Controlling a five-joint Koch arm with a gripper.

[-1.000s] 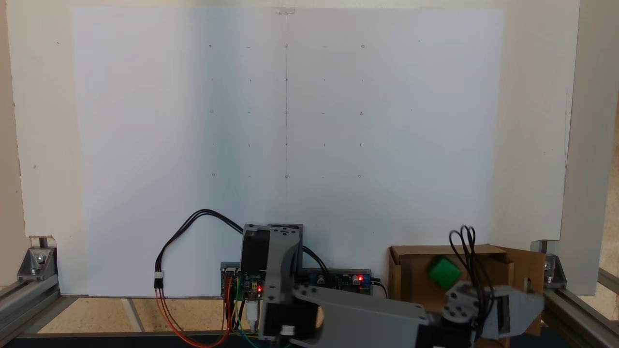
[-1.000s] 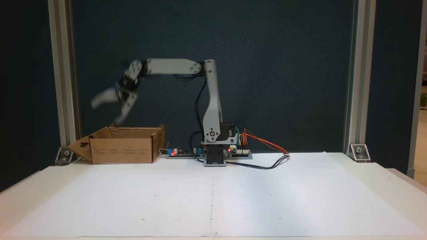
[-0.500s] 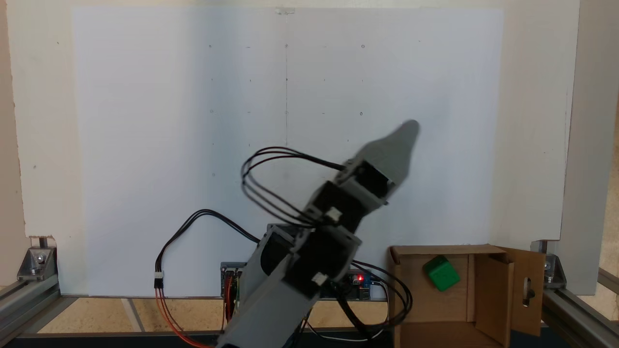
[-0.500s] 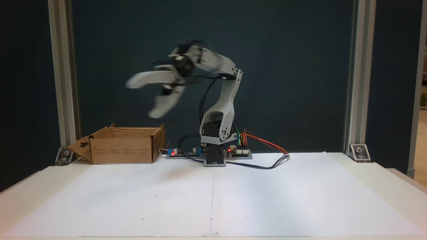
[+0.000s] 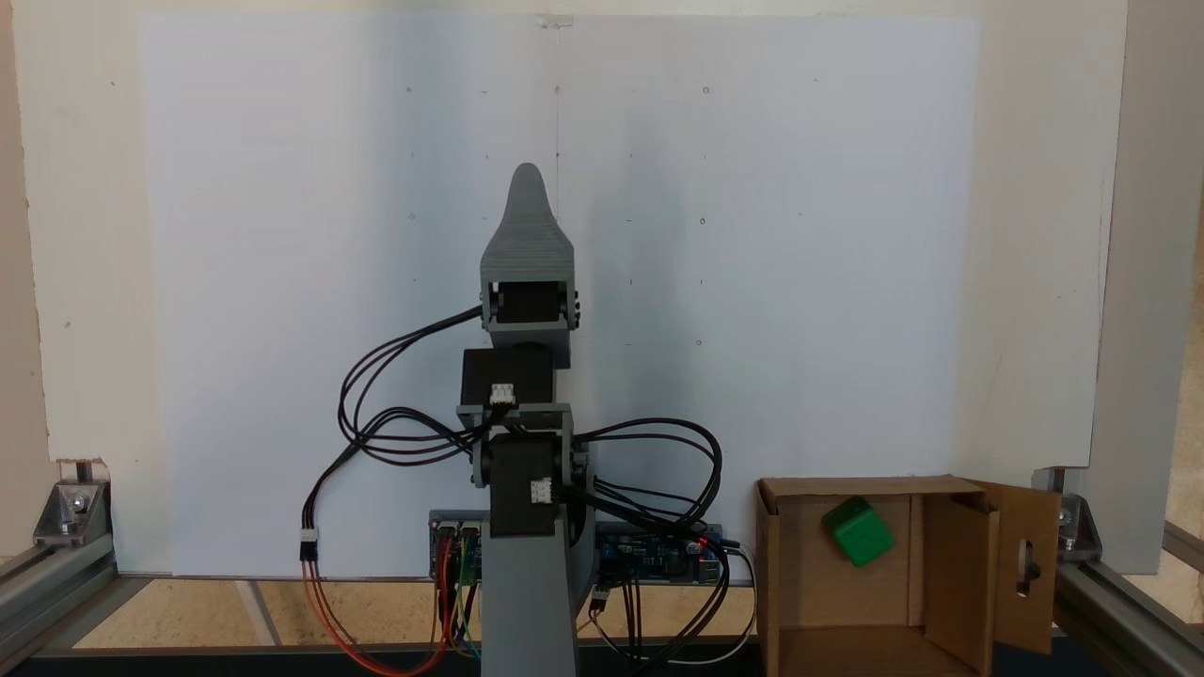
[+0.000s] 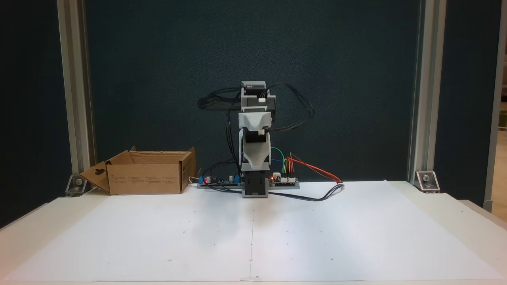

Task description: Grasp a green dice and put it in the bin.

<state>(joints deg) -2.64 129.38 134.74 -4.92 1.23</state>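
The green dice (image 5: pixel 858 531) lies inside the cardboard box (image 5: pixel 795 574). My gripper (image 5: pixel 527 188) points over white paper (image 5: pixel 752 282); it is partly open.

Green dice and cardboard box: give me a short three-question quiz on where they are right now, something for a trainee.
1. True or false: the small bright green dice lies outside the brown corrugated cardboard box.
2. Multiple choice: in the fixed view that faces the arm, the box stands A) left of the arm's base, B) right of it, C) in front of it.
3. Short answer: what is cut into the box's opened side flap?

Key: 1. False, the dice lies inside the box. 2. A. 3. A slot-shaped hole.
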